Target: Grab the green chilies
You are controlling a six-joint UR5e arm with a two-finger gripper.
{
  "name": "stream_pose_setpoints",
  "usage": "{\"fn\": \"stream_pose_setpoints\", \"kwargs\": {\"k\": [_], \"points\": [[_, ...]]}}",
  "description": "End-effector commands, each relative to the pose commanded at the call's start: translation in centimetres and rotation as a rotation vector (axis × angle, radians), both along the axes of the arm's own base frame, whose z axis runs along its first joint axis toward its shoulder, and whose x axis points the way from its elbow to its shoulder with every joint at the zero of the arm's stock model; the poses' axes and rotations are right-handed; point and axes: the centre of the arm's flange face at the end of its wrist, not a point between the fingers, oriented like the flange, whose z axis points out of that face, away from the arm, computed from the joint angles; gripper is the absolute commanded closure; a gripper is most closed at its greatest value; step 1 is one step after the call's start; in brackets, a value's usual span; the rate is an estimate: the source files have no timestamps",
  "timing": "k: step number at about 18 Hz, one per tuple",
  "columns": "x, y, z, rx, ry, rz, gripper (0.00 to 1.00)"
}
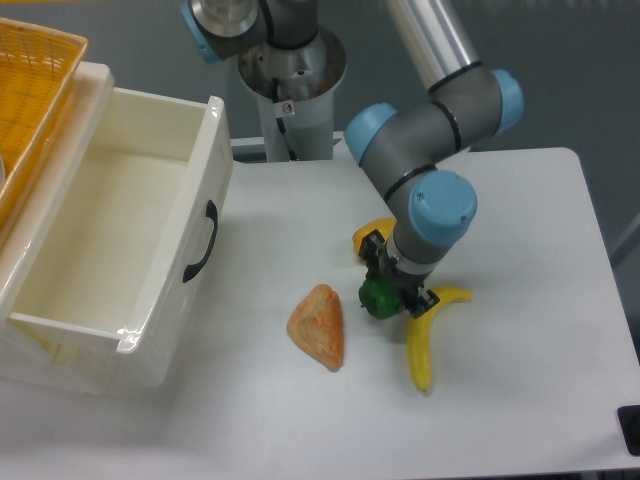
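The green chilies (pixel 377 298), a small dark green glossy lump, sit between the black fingers of my gripper (pixel 392 293), which is shut on them. They appear slightly off the table (pixel 520 250), just left of the banana (pixel 424 340). The arm's blue-capped wrist (pixel 443 213) hangs right above and hides the top of the gripper.
An orange-tan wedge (pixel 318 327) lies left of the chilies. A small yellow piece (pixel 371 233) peeks out behind the wrist. A large white bin (pixel 110 240) with a black handle stands at the left, with an orange basket (pixel 30 90) at the far left edge.
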Motion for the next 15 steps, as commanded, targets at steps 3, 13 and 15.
{"fn": "stream_pose_setpoints", "kwargs": {"k": [3,13,15], "points": [[0.8,-0.5,2.3,-0.022,-0.032,0.017,0.61],[2.7,-1.4,4.0,-0.030,-0.077,0.046,0.61],[2.8,-1.7,3.9,-0.041,-0.092,0.046,0.61]]}}
